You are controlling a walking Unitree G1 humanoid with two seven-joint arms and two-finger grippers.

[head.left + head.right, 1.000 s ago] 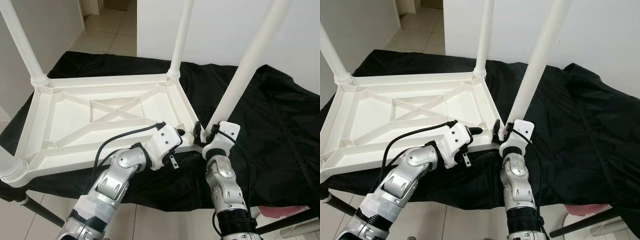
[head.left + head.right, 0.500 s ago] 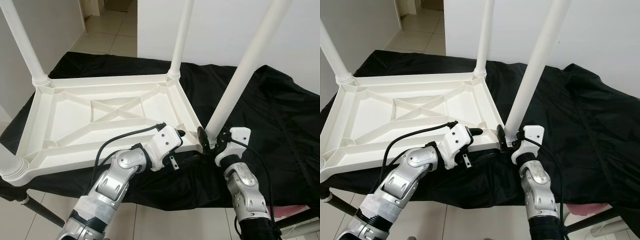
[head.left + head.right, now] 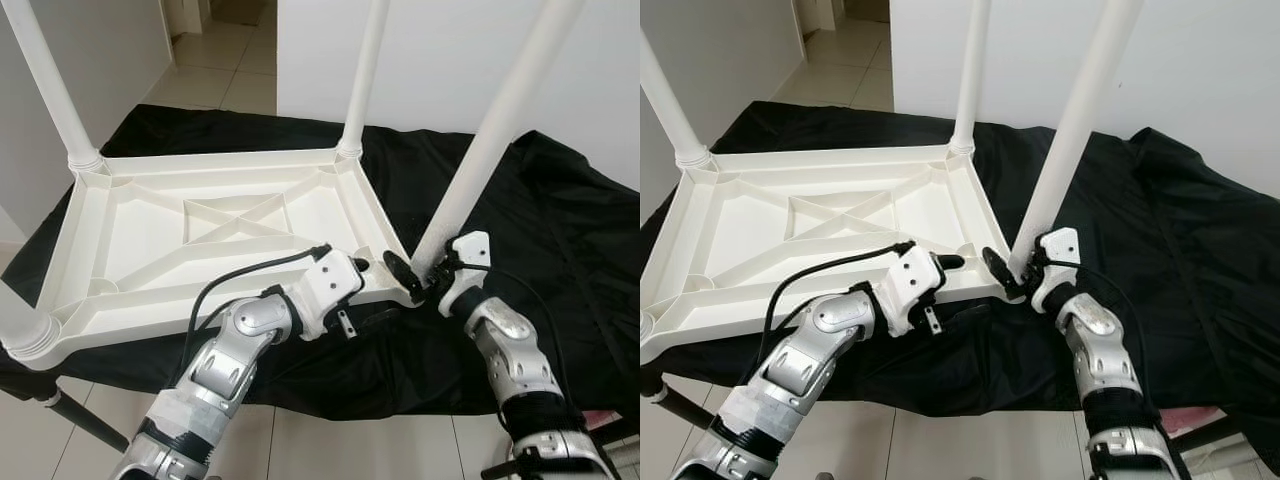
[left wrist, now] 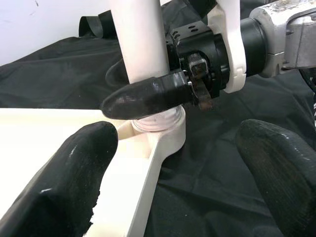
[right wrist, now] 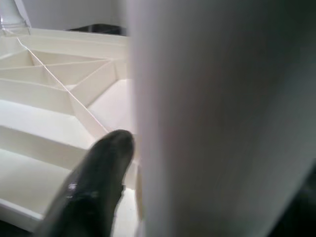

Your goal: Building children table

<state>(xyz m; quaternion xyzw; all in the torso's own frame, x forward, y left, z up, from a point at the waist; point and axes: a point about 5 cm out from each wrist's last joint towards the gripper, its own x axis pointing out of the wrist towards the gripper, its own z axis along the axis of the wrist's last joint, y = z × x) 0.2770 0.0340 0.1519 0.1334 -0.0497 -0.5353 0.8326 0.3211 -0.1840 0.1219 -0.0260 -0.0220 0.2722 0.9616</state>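
Observation:
A white plastic children's table (image 3: 200,160) lies upside down on a black cloth, its legs pointing up. At the base of the near right leg (image 3: 490,140), where it meets the corner socket, my right gripper (image 3: 415,275) is shut on the leg. One black finger (image 4: 148,96) crosses in front of it in the left wrist view. My left gripper (image 4: 173,168) is open just beside that same corner, fingers spread on either side of the table's rim (image 4: 153,153) without holding it.
The far right leg (image 3: 362,70), far left leg (image 3: 45,80) and near left leg (image 3: 20,330) stand in their corners. The black cloth (image 3: 560,250) hangs over a low surface's front edge. White walls rise behind, and tiled floor (image 3: 220,70) leads off at the back left.
My right arm has swung out to the right around the near right leg, with its gripper staying at the leg's base. The left arm has not moved.

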